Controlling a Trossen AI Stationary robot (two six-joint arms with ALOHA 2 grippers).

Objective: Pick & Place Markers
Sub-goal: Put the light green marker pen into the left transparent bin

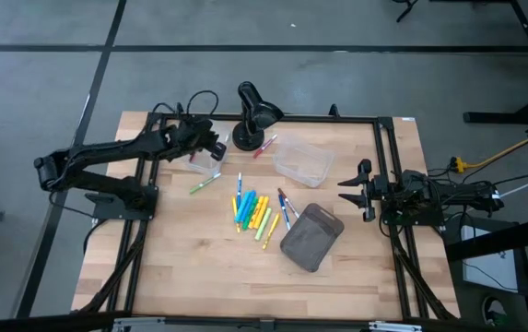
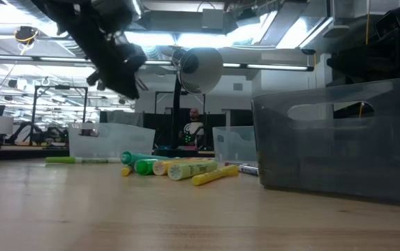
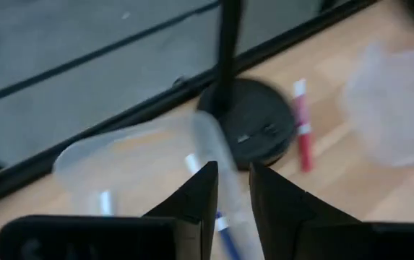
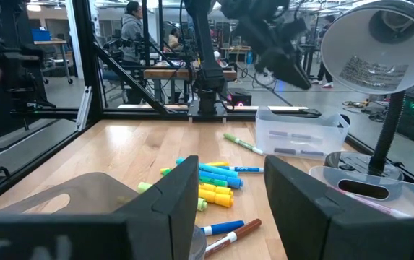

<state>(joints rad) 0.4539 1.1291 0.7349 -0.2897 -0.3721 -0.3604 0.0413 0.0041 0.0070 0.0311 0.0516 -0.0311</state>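
Several markers [image 1: 252, 212] in yellow, green and blue lie in a loose pile mid-table. A green one [image 1: 205, 184] lies apart, and a red one [image 3: 302, 126] rests by the black lamp's base [image 3: 253, 123]. A small clear bin [image 1: 204, 164] at the far left stands on the table and holds blue-and-white markers [image 3: 221, 225]. My left gripper [image 3: 233, 188] hangs above this bin, pointing slantwise down, its fingers a narrow gap apart with nothing between them. My right gripper [image 1: 348, 191] waits open at the table's right side.
A larger clear bin [image 1: 302, 161] stands right of the lamp [image 1: 252, 115]. A grey plastic bin stands right of the pile. A black frame rail [image 1: 245, 120] runs along the table's far edge, just behind the small bin.
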